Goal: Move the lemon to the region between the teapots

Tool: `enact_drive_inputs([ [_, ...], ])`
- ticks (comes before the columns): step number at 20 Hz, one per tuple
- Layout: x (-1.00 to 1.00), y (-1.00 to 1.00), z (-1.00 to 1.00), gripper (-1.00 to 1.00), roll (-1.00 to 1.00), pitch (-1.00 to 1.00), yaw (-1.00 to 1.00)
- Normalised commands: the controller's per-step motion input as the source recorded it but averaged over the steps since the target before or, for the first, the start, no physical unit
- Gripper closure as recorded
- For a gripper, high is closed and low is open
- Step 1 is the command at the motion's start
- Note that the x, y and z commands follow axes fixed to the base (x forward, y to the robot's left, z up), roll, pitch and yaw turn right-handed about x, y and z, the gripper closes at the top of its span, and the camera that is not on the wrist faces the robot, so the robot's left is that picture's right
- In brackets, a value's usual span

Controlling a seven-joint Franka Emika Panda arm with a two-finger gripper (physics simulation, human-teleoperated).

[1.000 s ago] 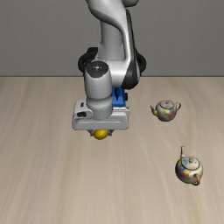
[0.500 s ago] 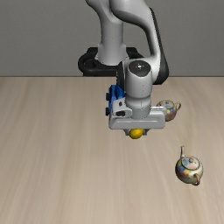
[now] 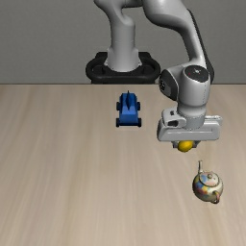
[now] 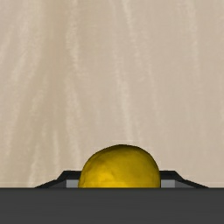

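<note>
Wrist view: the lemon (image 4: 121,168) sits as a yellow dome between the two fingers, which touch it from either side, so the gripper (image 3: 185,143) is closed around the fruit and holds it. Below it there is wood-grain table (image 4: 105,61).

In the exterior view the lemon (image 3: 185,147) hangs under the hand, off the surface as far as I can judge. It is just above the teapot (image 3: 207,185) in that view and apart from it. The second teapot is hidden, probably behind the hand. The blue toy car (image 3: 128,109) stands well off towards the exterior view's left.

The step in hand is the transport, with the grasp made and the release not yet done. The next move likely calls for lowering the fruit onto the table short of the visible teapot, then opening the fingers. Without sight of the second pot, the midpoint is a guess.

On the lemon's pointing, neither tip shows. The dome looks wider than it is tall, so its long axis probably lies level, across the fingers. I cannot say this firmly.
</note>
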Motion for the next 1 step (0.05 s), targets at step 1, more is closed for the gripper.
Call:
enact_drive_inputs([
  [1,1.00,0.00,0.00,1.00,0.00,0.00,0.00],
])
